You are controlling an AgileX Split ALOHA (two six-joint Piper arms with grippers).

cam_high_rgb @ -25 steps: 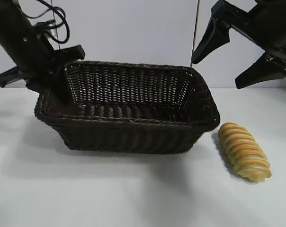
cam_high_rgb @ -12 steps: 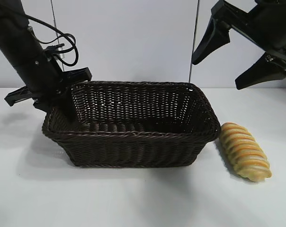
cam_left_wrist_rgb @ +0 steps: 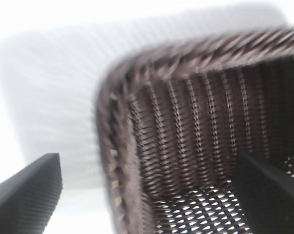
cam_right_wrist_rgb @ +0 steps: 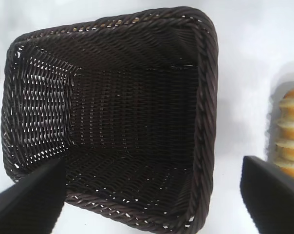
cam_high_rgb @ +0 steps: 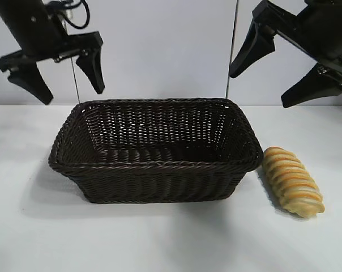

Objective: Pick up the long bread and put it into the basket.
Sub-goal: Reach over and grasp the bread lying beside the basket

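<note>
The dark brown woven basket (cam_high_rgb: 154, 165) stands on the white table with nothing in it. To its right the long bread (cam_high_rgb: 293, 181), golden with orange-brown stripes, lies on the table just beside the basket's right wall. My left gripper (cam_high_rgb: 71, 90) hangs open above the basket's left end, touching nothing. In the left wrist view its fingers (cam_left_wrist_rgb: 27, 195) straddle the basket's corner rim (cam_left_wrist_rgb: 118, 146) from above. My right gripper (cam_high_rgb: 259, 89) is open and high over the basket's right end. Its wrist view shows the basket (cam_right_wrist_rgb: 205, 97) below and the bread (cam_right_wrist_rgb: 290, 131) at the frame's edge.
A white wall with a thin vertical seam (cam_high_rgb: 233, 45) closes the back. Bare white table (cam_high_rgb: 159, 238) lies in front of the basket and to both sides.
My left gripper let go of the basket's left wall, opened wide and rose clear above it. The basket settled flat and sits slightly lower in the picture. The right arm and the bread stayed put.
</note>
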